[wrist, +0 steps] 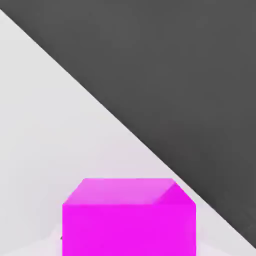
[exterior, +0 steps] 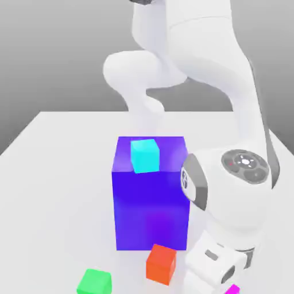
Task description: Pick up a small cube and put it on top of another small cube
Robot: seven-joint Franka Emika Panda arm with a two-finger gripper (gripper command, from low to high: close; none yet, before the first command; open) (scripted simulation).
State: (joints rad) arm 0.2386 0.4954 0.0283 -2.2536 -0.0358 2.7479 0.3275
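The small magenta cube [exterior: 232,289] rests on the white table at the front of the exterior view's right, mostly covered by the hand. My gripper [exterior: 225,281] is low over it and shut on it. In the hand view the magenta cube [wrist: 129,220] looms close, sitting on the table. The small green cube [exterior: 95,282] lies on the table at the front, toward the exterior view's left, well apart from the gripper.
A big blue-purple block [exterior: 151,195] stands mid-table with a cyan cube [exterior: 144,155] on top. An orange-red cube [exterior: 161,264] sits between the green cube and the hand. The table [wrist: 60,125] ends in an edge close beside the magenta cube.
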